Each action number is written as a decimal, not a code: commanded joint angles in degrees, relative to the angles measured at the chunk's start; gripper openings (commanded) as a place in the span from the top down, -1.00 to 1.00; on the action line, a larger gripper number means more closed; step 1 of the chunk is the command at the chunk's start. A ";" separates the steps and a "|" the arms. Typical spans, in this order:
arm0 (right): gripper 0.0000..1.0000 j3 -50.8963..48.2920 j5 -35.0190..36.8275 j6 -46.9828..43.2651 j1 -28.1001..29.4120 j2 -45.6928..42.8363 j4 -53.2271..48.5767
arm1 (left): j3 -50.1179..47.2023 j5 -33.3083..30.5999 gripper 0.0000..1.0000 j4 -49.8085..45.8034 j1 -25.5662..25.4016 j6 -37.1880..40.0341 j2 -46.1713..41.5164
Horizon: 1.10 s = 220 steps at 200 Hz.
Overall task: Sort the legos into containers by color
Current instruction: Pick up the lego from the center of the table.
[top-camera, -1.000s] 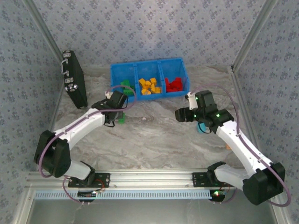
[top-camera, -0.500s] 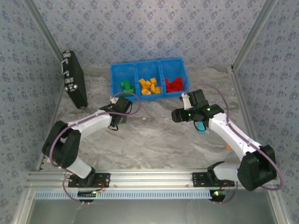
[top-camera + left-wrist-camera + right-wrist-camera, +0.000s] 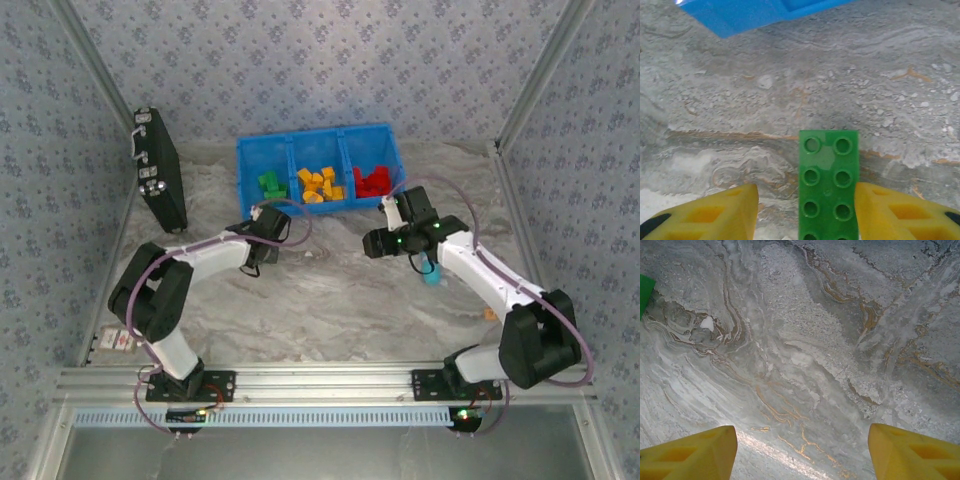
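between the open left fingers (image 3: 710, 215), a green lego (image 3: 829, 190) lying ungripped, right fingers (image 3: 690, 452) wide apart, empty

Bright, even, diffuse light; shadows are soft. A pale sheen marks the table (image 3: 765, 452) between the right fingers (image 3: 690, 452). The brick (image 3: 829, 190) between the left fingers (image 3: 715, 210) is sharp, slightly glossy

Left gripper (image 3: 805, 187), right gripper (image 3: 802, 428): jaws spread.
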 commanded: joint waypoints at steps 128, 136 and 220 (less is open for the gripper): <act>-0.47 6.39 -0.47 -1.57 0.37 7.84 -0.43 | 1.92 15.65 -0.38 6.94 5.93 7.41 6.70; -0.47 6.80 -0.46 -1.53 0.42 8.33 -0.61 | 2.20 16.25 -0.33 7.03 6.11 7.41 7.32; -0.51 12.62 1.12 -3.30 0.86 10.61 -3.42 | 3.17 20.37 0.40 4.22 6.69 3.94 12.06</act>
